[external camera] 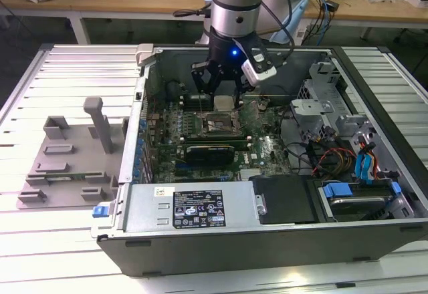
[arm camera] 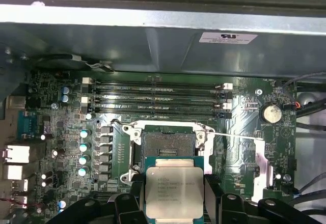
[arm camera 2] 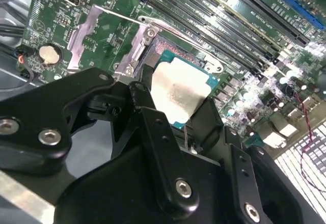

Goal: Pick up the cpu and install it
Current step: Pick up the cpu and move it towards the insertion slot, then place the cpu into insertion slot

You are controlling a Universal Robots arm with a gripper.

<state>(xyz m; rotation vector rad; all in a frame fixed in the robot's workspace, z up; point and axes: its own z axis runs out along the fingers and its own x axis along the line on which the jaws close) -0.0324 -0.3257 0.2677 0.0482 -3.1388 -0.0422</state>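
First wrist view has the claw (arm camera: 174,203) clamped on two edges of the cpu (arm camera: 173,188), near the open socket (arm camera: 168,145); in the exterior view the cpu sits toward twelve o'clock of it. Lowering it skewed or tilted would likely bend the socket's pins.

You have the cpu (arm camera: 170,192) clamped at two opposite edges in the gripper (arm camera: 172,199), clear of the board (arm camera: 61,132). It is a flat square chip, silver-grey top facing up, thin green rim. In the exterior view the cpu (external camera: 224,102) sits upper middle of the frame.
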